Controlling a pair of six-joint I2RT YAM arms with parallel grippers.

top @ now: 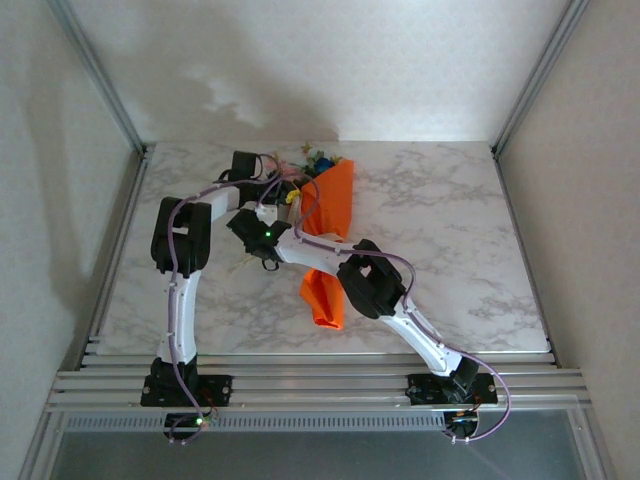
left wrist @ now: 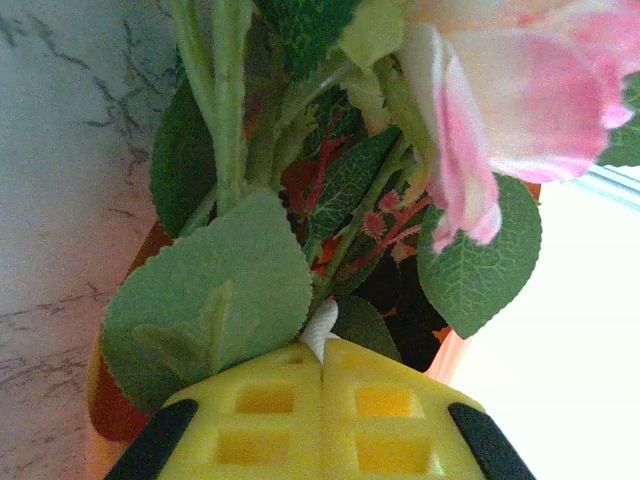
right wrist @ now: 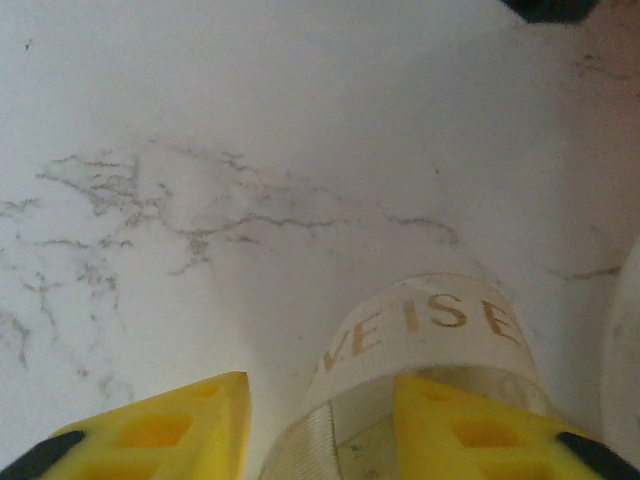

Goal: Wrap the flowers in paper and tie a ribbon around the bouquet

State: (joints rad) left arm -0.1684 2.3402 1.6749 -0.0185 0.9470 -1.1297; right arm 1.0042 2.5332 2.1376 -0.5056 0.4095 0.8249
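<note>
The bouquet lies mid-table with its long axis running from far edge to near edge, blooms at the far end and flared orange tail toward the near edge. The left gripper sits at the bloom end, pressed together on a cream sliver that looks like the ribbon, with leaves and a pink flower just beyond. The right arm reaches across the bouquet's waist to its left side. There the right gripper stands apart over the table, the lettered ribbon looping between its fingers, closer to one finger.
</note>
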